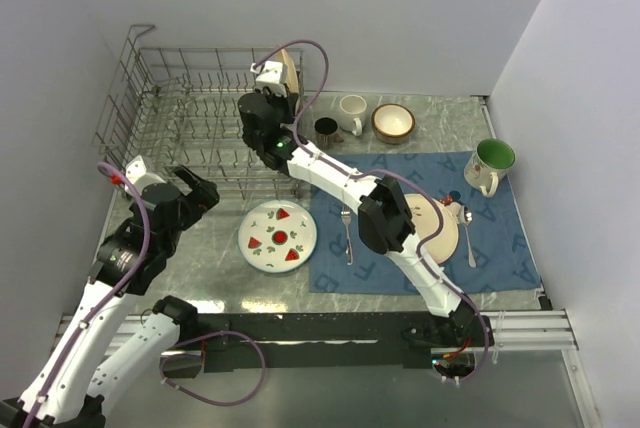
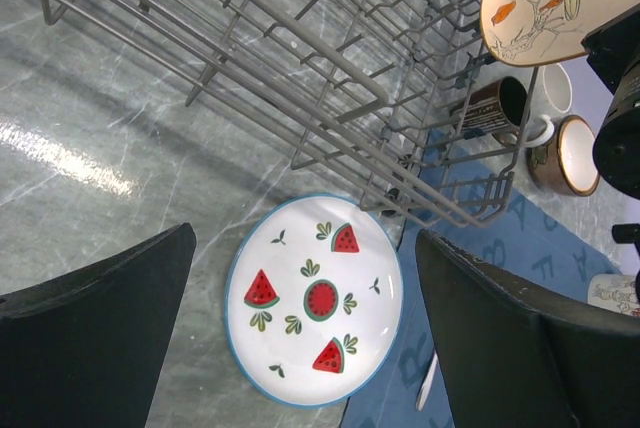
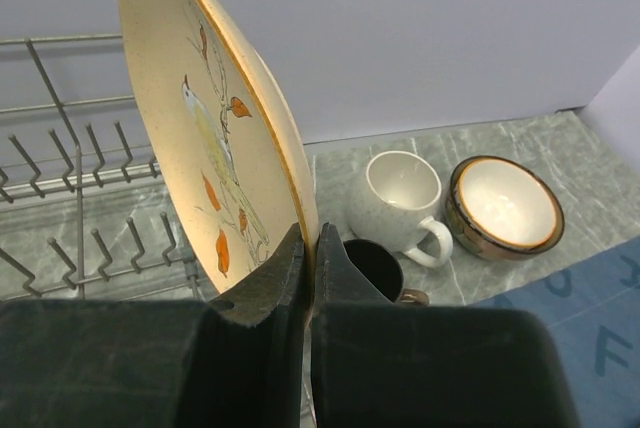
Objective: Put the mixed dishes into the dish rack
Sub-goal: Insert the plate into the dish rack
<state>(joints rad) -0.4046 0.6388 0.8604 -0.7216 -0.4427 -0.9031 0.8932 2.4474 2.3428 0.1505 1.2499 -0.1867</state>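
Observation:
The grey wire dish rack [image 1: 150, 113] stands at the back left, with no dishes in it. My right gripper [image 1: 276, 88] is shut on the rim of a tan floral plate [image 3: 215, 138] and holds it upright on edge over the rack's right end [image 3: 90, 198]. My left gripper [image 1: 196, 188] is open and empty in front of the rack, above and left of a white watermelon plate [image 2: 315, 298] that lies flat on the table. A white mug [image 3: 400, 193], a dark mug [image 3: 378, 266] and a brown-rimmed bowl [image 3: 503, 206] stand right of the rack.
A blue lettered placemat [image 1: 500, 253] at right holds a fork [image 1: 347, 233], a spoon [image 1: 468, 233], a green-lined mug [image 1: 491, 164] and a cream plate [image 1: 445, 233] partly hidden under my right arm. Walls close in on the left, back and right.

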